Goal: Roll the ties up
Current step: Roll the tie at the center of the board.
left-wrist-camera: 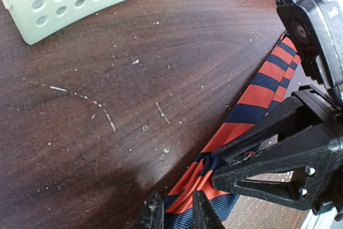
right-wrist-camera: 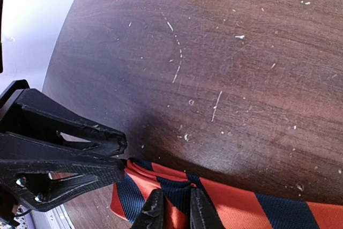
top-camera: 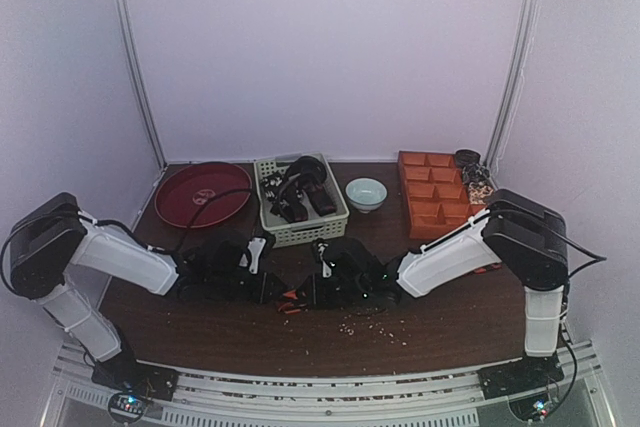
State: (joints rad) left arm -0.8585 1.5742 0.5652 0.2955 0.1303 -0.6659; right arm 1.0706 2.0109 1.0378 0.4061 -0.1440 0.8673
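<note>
Two arms meet low over the desk [left-wrist-camera: 134, 79], at 6 o'clock from the basket [top-camera: 300, 232]. The striped tie [left-wrist-camera: 257, 95], in diagonal orange-red and navy bands, lies flat on the wood between them, with its near end folded over on itself. The right pincer [right-wrist-camera: 174, 213] is clenched on that fold. In the left wrist view its two black fingers converge on the cloth from 3 o'clock. The left pincer [left-wrist-camera: 177, 215] straddles the same end of the tie, with cloth lying between its narrowly set fingertips. Whether it is pinching or has let go cannot be told. From the fold, the rest of the tie runs toward 2 o'clock in the left wrist view. The basket holds dark objects [top-camera: 300, 192]. A red plate [top-camera: 180, 209] sits at its 9 o'clock, and a pale mark at the plate's centre is too small to read. A pale bowl [top-camera: 366, 193] sits at the basket's 3 o'clock. Beyond the bowl is an orange compartment tray [top-camera: 432, 187], with a jar [top-camera: 478, 179] beside it. Pale crumbs [top-camera: 370, 327] dot the desk at 5 o'clock from the pincers.
</note>
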